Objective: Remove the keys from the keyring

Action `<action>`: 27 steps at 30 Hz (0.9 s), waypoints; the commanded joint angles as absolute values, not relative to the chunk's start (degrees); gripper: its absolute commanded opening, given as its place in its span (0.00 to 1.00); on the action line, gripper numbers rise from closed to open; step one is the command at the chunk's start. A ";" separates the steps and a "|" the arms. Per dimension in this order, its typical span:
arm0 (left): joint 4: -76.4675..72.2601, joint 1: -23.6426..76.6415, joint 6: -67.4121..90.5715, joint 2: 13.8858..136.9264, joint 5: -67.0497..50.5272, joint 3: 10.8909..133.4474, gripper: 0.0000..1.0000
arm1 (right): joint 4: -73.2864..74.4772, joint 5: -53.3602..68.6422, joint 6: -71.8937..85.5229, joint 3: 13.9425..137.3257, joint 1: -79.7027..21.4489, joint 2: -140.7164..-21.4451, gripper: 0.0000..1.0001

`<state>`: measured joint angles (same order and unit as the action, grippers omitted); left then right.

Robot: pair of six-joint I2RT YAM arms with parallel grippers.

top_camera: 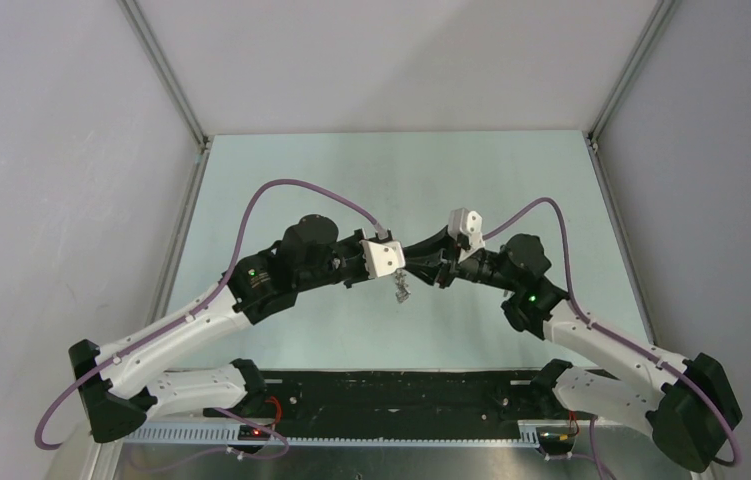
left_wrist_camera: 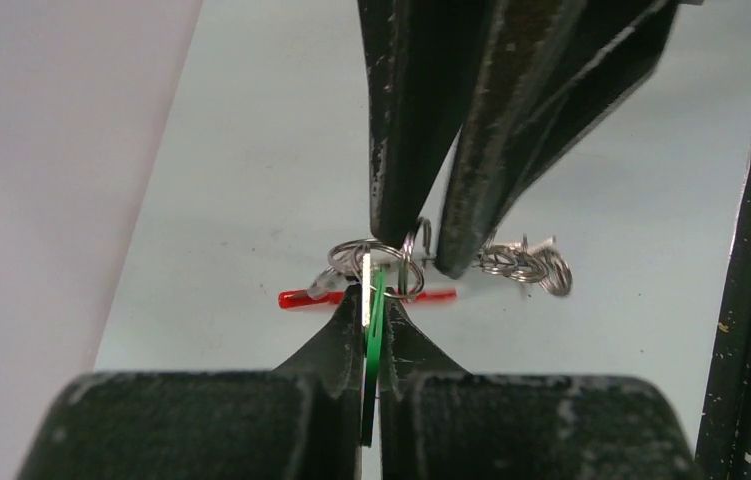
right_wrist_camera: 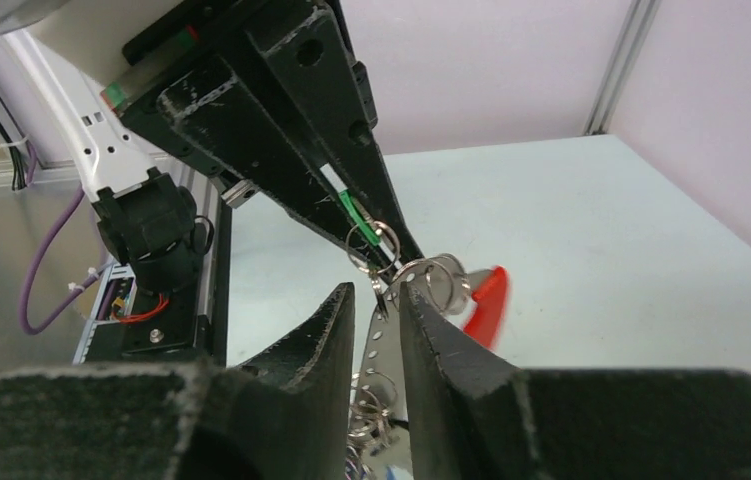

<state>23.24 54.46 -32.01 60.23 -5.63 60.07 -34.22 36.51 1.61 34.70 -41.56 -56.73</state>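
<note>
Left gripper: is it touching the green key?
Touching. In the left wrist view the left gripper is shut on the green key, which is seen edge-on between its fingers.

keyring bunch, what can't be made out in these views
Top external: the bunch is too small to count keys.
Left wrist: green key edge-on, mostly hidden by the left jaws.
Right wrist: red loop blurred; lower rings partly hidden behind the right jaws, grip unclear.
</note>
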 commanded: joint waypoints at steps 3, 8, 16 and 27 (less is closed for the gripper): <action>20.74 54.66 -33.01 58.71 -7.18 60.25 0.00 | -35.78 37.98 0.56 38.49 -41.92 -58.77 0.21; 20.79 54.65 -32.96 58.71 -6.79 60.25 0.00 | -35.98 38.81 1.47 38.92 -41.95 -58.90 0.00; 20.81 54.66 -32.83 58.88 -5.74 60.28 0.00 | -32.12 39.93 4.30 38.97 -39.54 -54.91 0.00; 20.79 54.67 -32.92 59.02 -6.60 60.21 0.00 | -37.33 41.06 10.32 38.97 -37.34 -53.65 0.00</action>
